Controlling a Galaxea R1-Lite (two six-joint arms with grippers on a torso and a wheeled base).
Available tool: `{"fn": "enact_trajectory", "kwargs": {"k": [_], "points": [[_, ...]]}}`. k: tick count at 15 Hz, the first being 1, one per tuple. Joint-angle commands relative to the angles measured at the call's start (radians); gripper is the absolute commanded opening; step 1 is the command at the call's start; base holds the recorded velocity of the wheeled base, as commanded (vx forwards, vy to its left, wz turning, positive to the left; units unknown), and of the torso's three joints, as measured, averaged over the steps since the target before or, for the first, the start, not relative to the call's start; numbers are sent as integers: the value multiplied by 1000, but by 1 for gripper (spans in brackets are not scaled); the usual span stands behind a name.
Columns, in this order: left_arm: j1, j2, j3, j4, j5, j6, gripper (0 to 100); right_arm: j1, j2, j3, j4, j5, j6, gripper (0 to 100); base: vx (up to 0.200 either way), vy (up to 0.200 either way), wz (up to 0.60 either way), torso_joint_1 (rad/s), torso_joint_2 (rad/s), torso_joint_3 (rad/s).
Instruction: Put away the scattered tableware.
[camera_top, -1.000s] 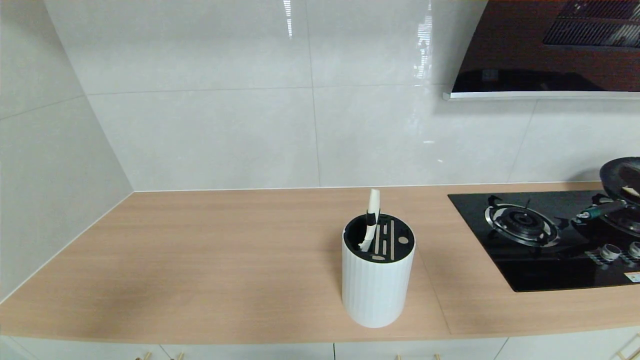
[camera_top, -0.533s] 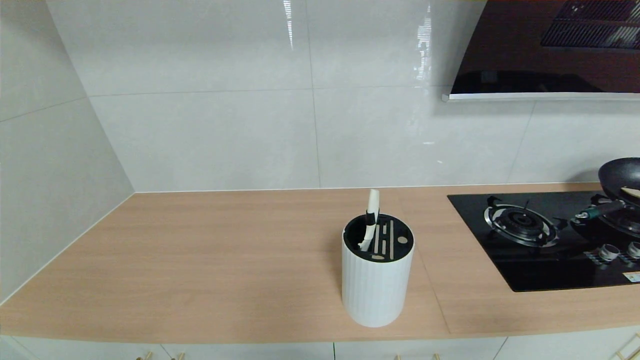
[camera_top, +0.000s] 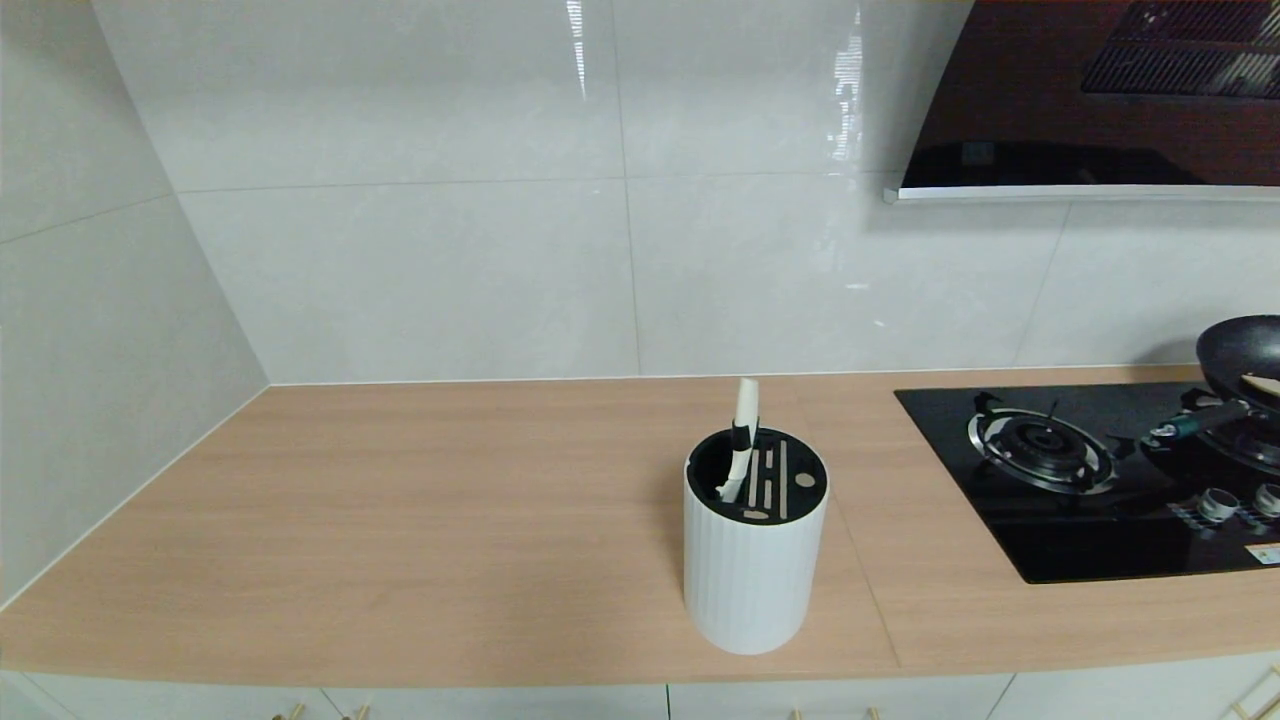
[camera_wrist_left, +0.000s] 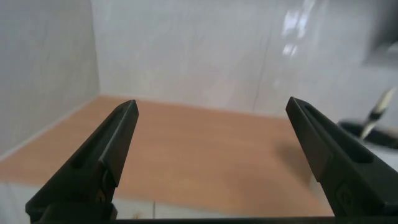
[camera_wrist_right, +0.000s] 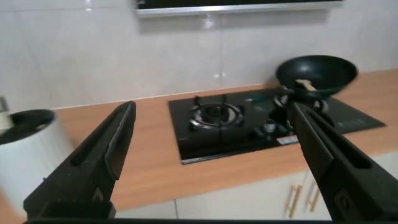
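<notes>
L gripper (camera_wrist_left: 212, 112): jaws spread wide, nothing between them, held off the front edge of the wooden counter (camera_top: 450, 520). R gripper (camera_wrist_right: 214, 112): likewise spread and empty, facing the hob (camera_top: 1080, 500), which has a black pan (camera_top: 1240, 355) on its far burner. Task item: a white-handled utensil (camera_top: 743, 430) stands handle-up, leaning, in the open well of the white ribbed holder (camera_top: 755, 560), near the counter front and beside the hob. Judgement: upright stowage keeps the handle reachable. Arms prob. held clear because the item seen is already stowed, so the task is approx. complete.

Utensil (camera_top: 746, 408) in holder (camera_top: 755, 580) left of hob (camera_top: 1050, 540)
</notes>
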Motion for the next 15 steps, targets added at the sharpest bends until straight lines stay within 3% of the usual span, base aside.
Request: {"fn": "enact_trajectory", "kwargs": {"k": [1,3,4,7,9,13,15], "points": [[3,-6,207,-96,0,54,100,-5,-28,168,-129,-5,1,100,0,0,0,0,0,0],[3,-6,204,-31,-6,50,100,-5,-28,310,-301,50,-2,100,0,0,0,0,0,0],[3,-6,205,-14,-11,54,100,-5,-28,310,-244,95,12,100,0,0,0,0,0,0],[3,-6,205,13,-64,117,100,-3,-28,310,-137,130,36,100,0,0,0,0,0,0],[3,-6,205,13,-69,124,100,-3,-28,307,-82,242,42,100,0,0,0,0,0,0],[3,-6,205,12,-71,65,100,2,-28,309,-89,256,44,100,0,0,0,0,0,0],[3,-6,205,12,-71,67,100,2,-28,309,-91,256,44,100,0,0,0,0,0,0]]}}
